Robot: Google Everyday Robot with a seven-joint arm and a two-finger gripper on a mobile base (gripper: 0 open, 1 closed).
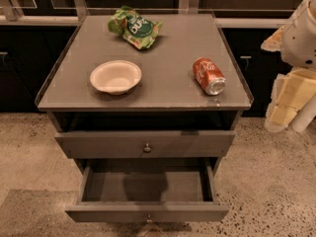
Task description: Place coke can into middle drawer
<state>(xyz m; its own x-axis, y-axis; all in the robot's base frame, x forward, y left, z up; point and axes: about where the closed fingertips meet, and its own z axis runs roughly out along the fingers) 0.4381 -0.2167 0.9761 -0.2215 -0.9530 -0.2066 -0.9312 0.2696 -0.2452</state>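
Observation:
The coke can (209,75) lies on its side on the right part of the cabinet top (163,48), its silver end facing the front. The middle drawer (108,213) is the lower of the two drawers; it is pulled out and its inside is bare. Its round knob (148,219) is centred on the front. My gripper (289,100) hangs at the right edge of the view, beside the cabinet and well to the right of the can, touching nothing on it.
A white bowl (115,76) stands on the left of the top. A green chip bag (134,27) lies at the back. The upper drawer front (146,143) sits almost shut above the open drawer. Speckled floor surrounds the cabinet.

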